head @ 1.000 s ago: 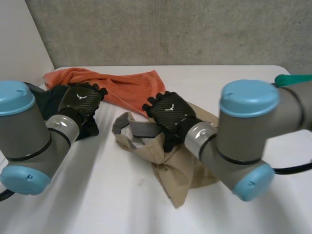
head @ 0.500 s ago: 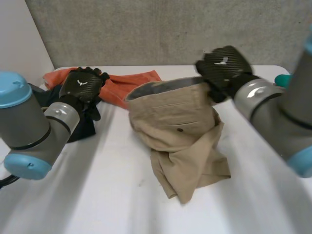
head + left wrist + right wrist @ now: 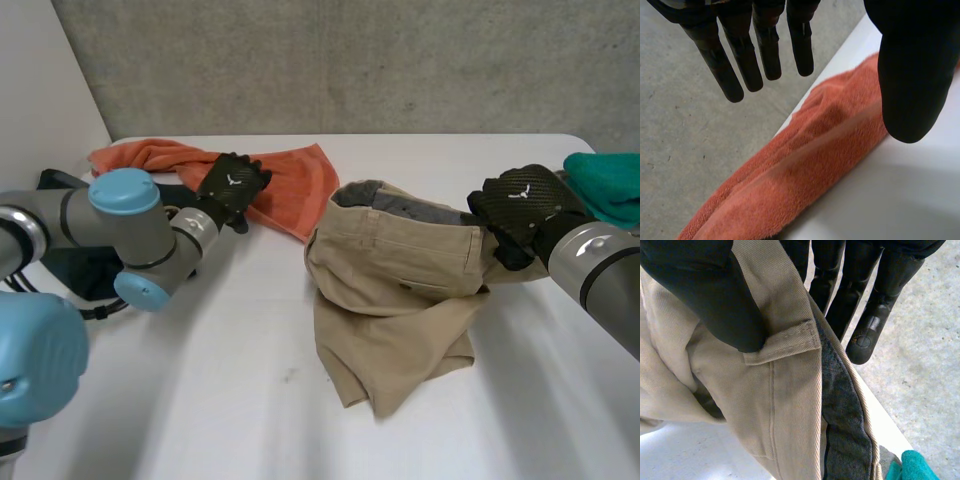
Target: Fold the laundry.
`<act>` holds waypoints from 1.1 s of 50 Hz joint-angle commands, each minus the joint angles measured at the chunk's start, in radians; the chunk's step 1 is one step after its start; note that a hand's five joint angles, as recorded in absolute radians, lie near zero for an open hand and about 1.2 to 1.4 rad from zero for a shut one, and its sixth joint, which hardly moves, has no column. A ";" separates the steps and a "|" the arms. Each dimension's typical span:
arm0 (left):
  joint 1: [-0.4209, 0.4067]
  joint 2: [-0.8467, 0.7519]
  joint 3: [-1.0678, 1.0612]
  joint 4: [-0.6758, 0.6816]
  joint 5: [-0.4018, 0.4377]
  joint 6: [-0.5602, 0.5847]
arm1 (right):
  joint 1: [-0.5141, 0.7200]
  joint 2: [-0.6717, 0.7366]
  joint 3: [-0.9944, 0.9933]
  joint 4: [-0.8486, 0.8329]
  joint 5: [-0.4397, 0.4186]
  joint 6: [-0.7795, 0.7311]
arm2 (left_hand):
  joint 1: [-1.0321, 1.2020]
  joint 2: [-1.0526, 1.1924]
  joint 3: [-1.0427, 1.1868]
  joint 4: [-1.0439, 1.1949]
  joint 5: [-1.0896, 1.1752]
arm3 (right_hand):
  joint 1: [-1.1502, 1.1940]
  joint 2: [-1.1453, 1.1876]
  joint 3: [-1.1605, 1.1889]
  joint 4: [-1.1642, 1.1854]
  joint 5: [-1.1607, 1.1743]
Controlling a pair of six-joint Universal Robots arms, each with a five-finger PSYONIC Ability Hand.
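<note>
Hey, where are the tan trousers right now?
In the head view the tan trousers sit centre-right, waistband pinched by the right hand, between the orange towel and the teal cloth.

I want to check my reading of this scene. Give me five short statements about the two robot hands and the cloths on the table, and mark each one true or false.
1. The right robot hand pinches the waistband of the khaki trousers. True.
2. The left robot hand grips the orange towel. False: the left robot hand is open over the orange towel and holds nothing.
3. A teal cloth lies near the right robot hand. True.
4. The khaki trousers lie flat and neatly folded. False: the waistband is lifted, and the rest is bunched on the table.
5. The orange towel covers the khaki trousers. False: it lies beside them.
</note>
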 commanded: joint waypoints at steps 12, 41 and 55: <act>0.024 -0.276 0.397 -0.099 0.016 0.074 | -0.003 0.002 0.039 -0.028 0.000 -0.002 | 0.362 0.366 0.365 0.363 0.360 | 0.414 0.218 0.214 0.208 0.247; 0.148 -0.157 0.449 0.179 -0.338 0.197 | -0.003 -0.003 0.091 -0.043 0.000 -0.001 | 0.940 0.944 0.943 0.941 0.938 | 0.414 0.218 0.214 0.208 0.247; 0.178 0.179 -0.095 0.367 -0.219 0.122 | -0.001 -0.007 0.109 -0.042 0.000 -0.001 | -0.282 -0.278 -0.279 -0.281 -0.283 | 0.414 0.218 0.214 0.208 0.247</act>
